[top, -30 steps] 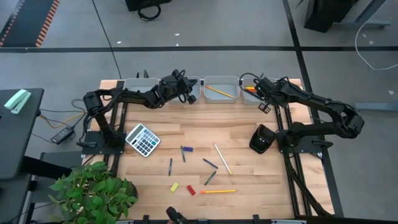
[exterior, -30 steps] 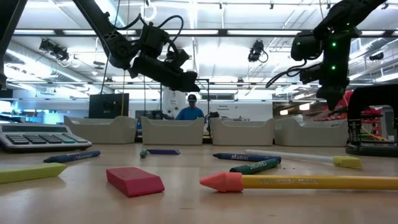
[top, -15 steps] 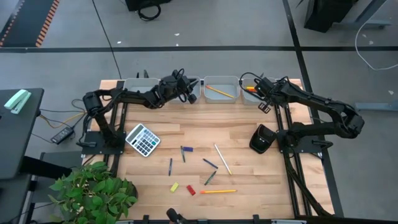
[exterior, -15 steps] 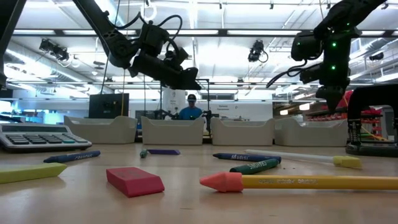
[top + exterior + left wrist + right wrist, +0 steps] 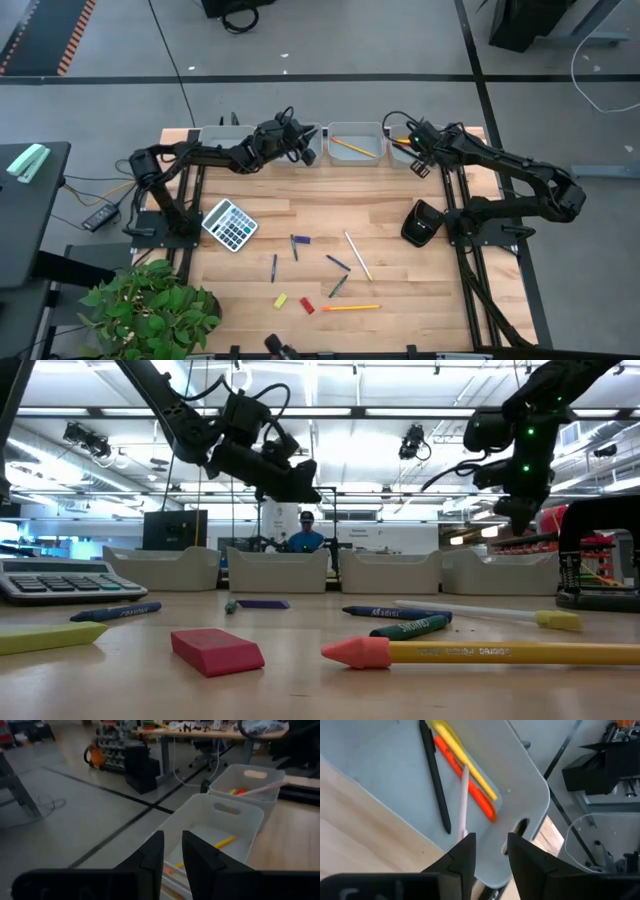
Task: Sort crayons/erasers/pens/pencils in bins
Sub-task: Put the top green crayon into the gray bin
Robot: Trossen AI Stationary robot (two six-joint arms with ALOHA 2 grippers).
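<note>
Left gripper (image 5: 303, 152) up at the far edge of the table, over the row of bins (image 5: 355, 142), near the second bin from the left; fingers (image 5: 152, 855) parted by a narrow gap, nothing between them, no contact with the bin (image 5: 210, 827) seen beyond them, where a yellow stick (image 5: 224, 841) lies on its floor. Right gripper (image 5: 412, 152) over the rightmost bin (image 5: 390, 785), fingers (image 5: 462, 855) a little apart with a clear slot between, not clamped on anything; a pale pencil (image 5: 463, 802) lying in that bin, its near end running down toward the gap between the fingers, whether touching a finger impossible to tell. Beside it in the same bin a yellow stick (image 5: 462, 760), an orange one (image 5: 465, 780) and a black pen (image 5: 435, 780). In the low view, both grippers hanging well above the bin rims (image 5: 390, 572). Still out on the near table: a red eraser (image 5: 216, 650) and a yellow eraser (image 5: 281, 300) near the front edge, a long yellow pencil (image 5: 480, 652) with a red tip, a pale pencil (image 5: 357, 255) lying at a slant mid-table, several dark crayons or pens (image 5: 296, 243) scattered around it. Grey calculator (image 5: 229, 224) on the left side of the table, apart from the loose items.
</note>
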